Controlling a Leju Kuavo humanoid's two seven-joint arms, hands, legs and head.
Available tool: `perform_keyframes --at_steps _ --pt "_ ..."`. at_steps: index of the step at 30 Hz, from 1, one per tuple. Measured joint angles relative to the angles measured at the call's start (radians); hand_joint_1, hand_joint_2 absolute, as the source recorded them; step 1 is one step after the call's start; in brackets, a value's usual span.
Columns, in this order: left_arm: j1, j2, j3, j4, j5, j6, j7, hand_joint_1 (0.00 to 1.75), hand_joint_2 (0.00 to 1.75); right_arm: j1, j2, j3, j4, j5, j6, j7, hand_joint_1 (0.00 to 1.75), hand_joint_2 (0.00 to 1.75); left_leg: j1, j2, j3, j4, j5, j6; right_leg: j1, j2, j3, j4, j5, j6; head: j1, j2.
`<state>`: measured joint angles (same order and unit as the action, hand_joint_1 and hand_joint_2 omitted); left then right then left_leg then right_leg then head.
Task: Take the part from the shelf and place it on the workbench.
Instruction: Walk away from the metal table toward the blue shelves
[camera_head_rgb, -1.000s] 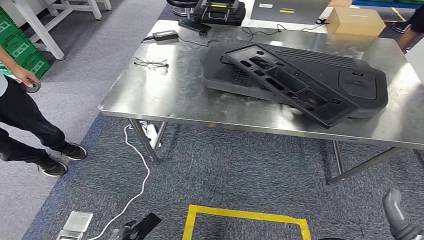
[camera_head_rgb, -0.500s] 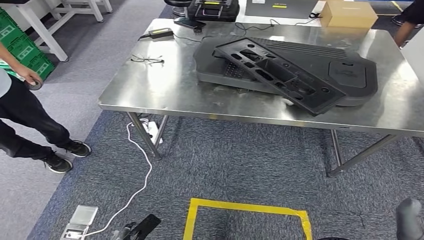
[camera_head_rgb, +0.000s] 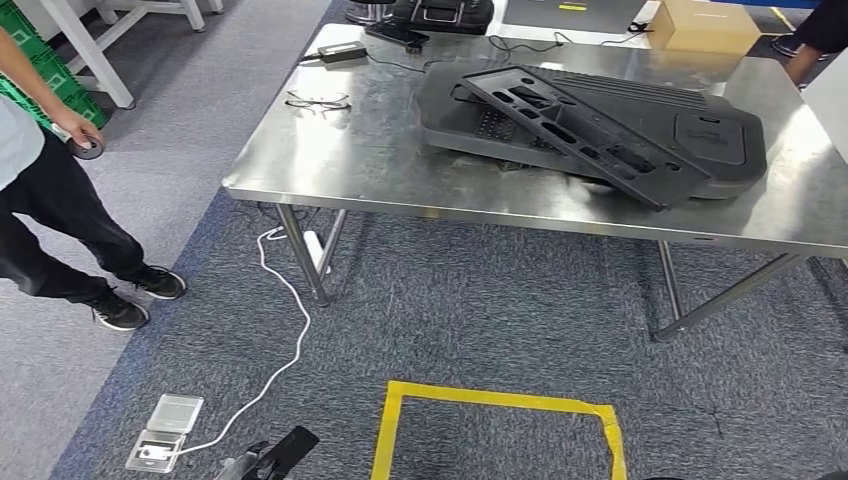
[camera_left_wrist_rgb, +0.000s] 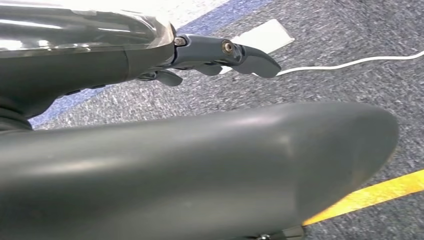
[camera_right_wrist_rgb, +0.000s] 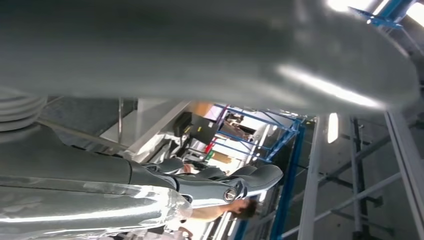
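— Where is the part now?

— The long black part (camera_head_rgb: 580, 133) lies on the steel workbench (camera_head_rgb: 350, 170), resting across a bigger dark moulded panel (camera_head_rgb: 700, 150). Its long axis runs on a diagonal: the far end points toward the back left of the bench, the near end toward the front right, stopping just short of the front edge.

— And your hands?

— My left hand (camera_left_wrist_rgb: 200, 165) hangs above grey carpet (camera_head_rgb: 480, 310), fingers (camera_left_wrist_rgb: 240, 52) stretched out and spread, nothing in it. My right hand (camera_right_wrist_rgb: 210, 187) is also bare, fingers extended with nothing between them. Both are released.

— What room is there around the bench?

— The left half of the benchtop is mostly bare metal, with a pair of glasses (camera_head_rgb: 318, 101) near the left edge and a power adapter (camera_head_rgb: 342, 51) at the back. A cardboard box (camera_head_rgb: 712, 27) sits beyond the far right corner. On the floor, a yellow tape square (camera_head_rgb: 500, 425) lies in front of the bench, a white cable (camera_head_rgb: 290, 340) trails toward a floor socket (camera_head_rgb: 165, 445), and a person (camera_head_rgb: 50, 210) stands well off to the left.
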<state>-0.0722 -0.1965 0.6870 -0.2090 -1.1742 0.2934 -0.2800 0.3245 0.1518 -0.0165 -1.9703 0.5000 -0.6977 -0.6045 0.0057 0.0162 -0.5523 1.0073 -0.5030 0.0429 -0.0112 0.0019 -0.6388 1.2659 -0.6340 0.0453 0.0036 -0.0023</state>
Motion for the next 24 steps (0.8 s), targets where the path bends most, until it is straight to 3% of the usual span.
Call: perform_keyframes --at_steps 2,4,6,8,9,10,12,13,14,15,16,17,19,21,23,24 --pt "0.0 0.0 0.0 0.0 0.0 0.0 0.0 0.0 0.0 0.001 0.0 0.0 -0.001 -0.002 0.0 -0.001 0.0 0.0 -0.005 0.0 -0.009 0.001 0.009 -0.001 0.005 0.0 0.094 -0.134 0.053 -0.015 0.0 0.0" --pt "-0.001 0.0 0.0 0.0 0.0 0.0 -0.001 0.0 0.0 0.0 0.0 0.0 -0.005 -0.002 0.0 -0.003 0.0 0.0 -0.008 0.0 -0.015 0.002 0.019 -0.007 0.011 -0.001 0.173 -0.269 0.078 -0.031 -0.001 0.0" --pt "-0.001 0.0 0.0 0.0 0.0 0.0 -0.001 0.0 0.0 0.003 0.0 0.0 -0.008 -0.003 0.0 -0.004 0.0 0.0 -0.007 0.0 -0.022 0.001 0.031 -0.019 0.018 -0.001 0.189 -0.31 0.081 -0.039 -0.001 0.0" --pt "0.0 -0.001 0.0 0.0 0.0 0.0 -0.002 0.0 0.0 0.005 0.0 -0.001 -0.009 -0.003 0.0 -0.005 0.0 0.0 -0.004 -0.001 -0.029 0.001 0.031 -0.03 0.016 -0.003 0.181 -0.32 0.099 -0.048 -0.001 0.0" --pt "0.0 -0.001 0.0 0.0 0.0 0.0 -0.001 0.0 0.0 0.005 0.001 -0.002 -0.01 -0.004 0.0 -0.005 0.0 0.0 -0.004 -0.003 -0.036 0.015 0.011 -0.035 0.014 -0.006 0.175 -0.326 0.11 -0.054 -0.002 0.0" --pt "0.0 -0.001 0.0 0.0 0.0 0.0 -0.001 0.0 0.0 0.005 0.001 -0.002 -0.01 -0.004 0.0 -0.005 0.0 0.0 -0.003 -0.005 -0.049 0.048 -0.024 -0.04 0.011 -0.009 0.166 -0.331 0.122 -0.06 -0.003 0.0" --pt "0.0 0.0 0.0 0.0 0.0 0.0 -0.001 0.0 0.0 0.006 0.002 -0.003 -0.01 -0.004 0.0 -0.005 0.0 0.0 0.002 -0.007 -0.084 0.165 -0.114 -0.05 0.01 -0.012 0.142 -0.326 0.136 -0.066 -0.004 0.0" --pt "0.0 0.0 0.0 0.0 0.0 0.0 -0.001 0.0 0.0 0.007 0.002 -0.003 -0.01 -0.004 0.0 -0.005 0.0 0.0 0.004 -0.008 -0.097 0.224 -0.141 -0.055 0.01 -0.012 0.128 -0.321 0.142 -0.066 -0.005 0.0" --pt "0.0 0.0 0.0 0.0 0.0 0.0 -0.001 0.0 0.0 0.007 0.002 -0.004 -0.01 -0.005 0.0 -0.005 0.0 0.0 0.007 -0.008 -0.1 0.26 -0.148 -0.059 0.009 -0.012 0.115 -0.314 0.147 -0.064 -0.005 0.0" --pt "0.0 0.0 0.0 0.0 0.0 0.0 -0.001 0.0 0.0 0.007 0.002 -0.004 -0.01 -0.005 0.0 -0.005 0.0 0.0 0.01 -0.008 -0.086 0.261 -0.134 -0.063 0.008 -0.012 0.102 -0.305 0.15 -0.062 -0.005 0.0" --pt "-0.001 0.0 0.0 0.0 0.0 0.0 -0.001 0.0 0.0 0.007 0.002 -0.004 -0.01 -0.006 0.0 -0.005 0.0 0.0 0.014 -0.008 -0.056 0.226 -0.107 -0.066 0.007 -0.012 0.088 -0.295 0.153 -0.06 -0.005 0.0" --pt "-0.002 0.0 0.0 0.0 0.0 0.0 -0.001 0.0 0.0 0.006 0.002 -0.004 -0.01 -0.007 0.0 -0.005 0.0 0.0 0.018 -0.008 -0.013 0.161 -0.08 -0.069 0.005 -0.012 0.075 -0.283 0.154 -0.056 -0.005 0.0" --pt "-0.005 0.0 0.0 0.0 0.0 0.0 -0.001 0.0 0.0 0.004 0.002 -0.005 -0.01 -0.009 0.0 -0.005 0.0 0.0 0.019 -0.011 0.055 0.043 -0.056 -0.07 0.005 -0.01 0.051 -0.258 0.156 -0.046 -0.005 0.0" --pt "-0.006 0.0 0.0 0.0 0.0 -0.001 -0.001 0.0 0.0 0.001 0.002 -0.006 -0.01 -0.01 0.0 -0.005 0.0 0.0 0.014 -0.014 0.069 0.006 -0.059 -0.063 0.005 -0.009 0.035 -0.247 0.165 -0.032 -0.005 0.0" --pt "-0.005 0.0 0.0 0.0 0.0 -0.001 -0.001 0.0 0.0 0.0 0.001 -0.006 -0.01 -0.011 0.0 -0.005 0.0 0.0 0.013 -0.012 0.058 0.003 -0.049 -0.045 0.002 -0.007 0.028 -0.245 0.17 -0.018 -0.005 0.0" --pt "-0.006 0.0 0.0 0.0 0.0 -0.001 -0.001 0.0 0.0 -0.001 0.001 -0.007 -0.01 -0.011 0.0 -0.005 0.0 0.0 0.014 -0.011 0.051 0.001 -0.042 -0.032 0.0 -0.006 0.021 -0.234 0.155 -0.012 -0.004 0.0"
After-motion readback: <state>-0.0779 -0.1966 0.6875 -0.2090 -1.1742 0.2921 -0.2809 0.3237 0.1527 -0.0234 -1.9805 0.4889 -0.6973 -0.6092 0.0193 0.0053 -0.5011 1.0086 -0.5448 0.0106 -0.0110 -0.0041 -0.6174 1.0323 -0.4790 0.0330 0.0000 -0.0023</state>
